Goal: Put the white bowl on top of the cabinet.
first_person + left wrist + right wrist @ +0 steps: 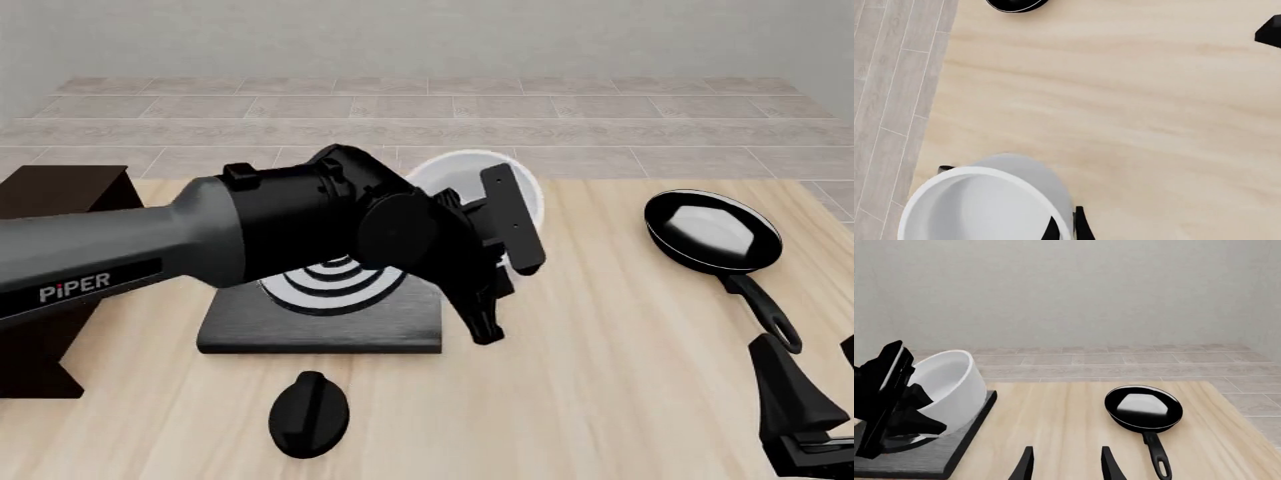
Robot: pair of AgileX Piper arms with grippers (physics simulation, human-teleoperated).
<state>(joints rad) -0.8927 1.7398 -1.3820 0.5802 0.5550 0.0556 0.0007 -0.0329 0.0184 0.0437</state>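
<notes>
Glossy white round bowl (947, 385) tilted, clamped in left gripper (487, 265) above flat black stove slab (320, 325). Right gripper (1066, 462) spread wide at 5 o'clock, nothing held.

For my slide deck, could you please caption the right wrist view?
Left gripper holds the tilted white bowl above the stove, frying pan alongside.

Left hand (501, 255) clamped, right hand (1066, 462) spread.
</notes>
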